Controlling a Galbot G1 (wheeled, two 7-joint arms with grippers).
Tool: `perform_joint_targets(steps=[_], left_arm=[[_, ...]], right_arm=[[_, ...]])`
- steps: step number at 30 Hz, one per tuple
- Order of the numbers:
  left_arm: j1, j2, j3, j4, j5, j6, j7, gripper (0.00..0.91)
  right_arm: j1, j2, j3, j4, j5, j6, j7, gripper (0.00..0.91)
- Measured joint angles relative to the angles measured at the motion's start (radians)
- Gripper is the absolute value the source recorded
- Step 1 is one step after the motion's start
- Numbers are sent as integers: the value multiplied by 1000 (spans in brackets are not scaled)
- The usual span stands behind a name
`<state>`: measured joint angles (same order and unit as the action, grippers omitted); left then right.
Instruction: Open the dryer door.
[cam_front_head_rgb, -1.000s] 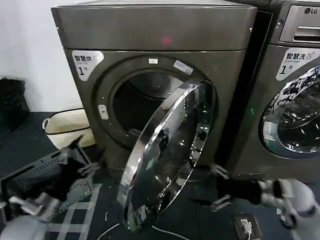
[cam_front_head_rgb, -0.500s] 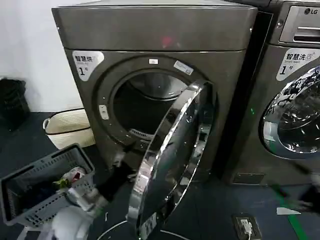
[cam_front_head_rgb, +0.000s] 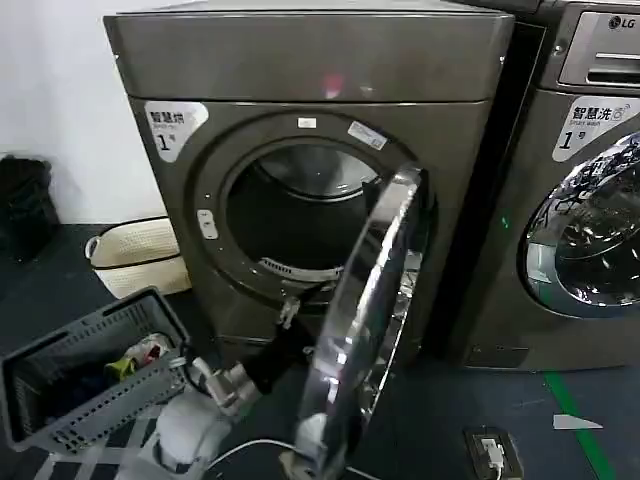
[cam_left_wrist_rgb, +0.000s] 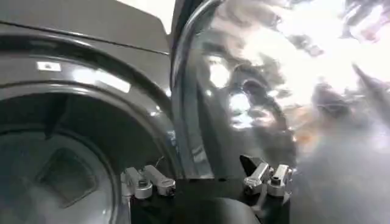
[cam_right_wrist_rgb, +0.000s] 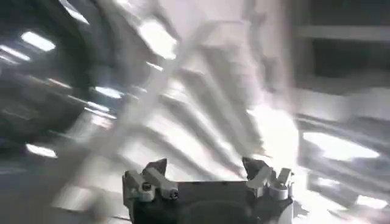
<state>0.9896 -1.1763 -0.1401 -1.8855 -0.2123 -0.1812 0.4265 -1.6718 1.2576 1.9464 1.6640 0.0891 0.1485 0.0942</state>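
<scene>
Since a moment ago the dryer door (cam_front_head_rgb: 365, 320) has swung further out from the dryer (cam_front_head_rgb: 310, 150), and now it stands almost edge-on beside the round opening. The left gripper (cam_front_head_rgb: 287, 312) has moved to the right and reaches to the door's inner side, just under the opening, with jaws spread and holding nothing. The right gripper (cam_right_wrist_rgb: 207, 176) also has jaws spread.

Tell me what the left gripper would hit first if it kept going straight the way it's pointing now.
Probably the dryer door: the left gripper points up along its inner side, open-jawed, toward the drum opening. Depth is unclear, so it might pass into the drum instead.
</scene>
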Motion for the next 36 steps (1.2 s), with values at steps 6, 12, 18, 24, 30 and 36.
perform_joint_targets(steps=[6,12,18,24,30,36], left_arm=[[-72,-33,76,47,2,5,2,907],[-150,-86,164,98,7,8,3,907],[-225,-149,237,154,7,4,3,907],[-287,-203,293,208,-1,3,3,907],[-336,-246,334,249,-14,13,3,907],[-371,-287,356,286,-17,30,8,907]], right_arm=[[-4,13,85,-81,-35,37,60,907],[-25,-3,157,-140,-39,42,96,907],[-49,-17,228,-194,-49,31,132,907],[-73,-15,277,-249,-47,35,160,907],[-100,-31,309,-282,-48,-4,205,907],[-128,-59,328,-325,-55,29,222,907]])
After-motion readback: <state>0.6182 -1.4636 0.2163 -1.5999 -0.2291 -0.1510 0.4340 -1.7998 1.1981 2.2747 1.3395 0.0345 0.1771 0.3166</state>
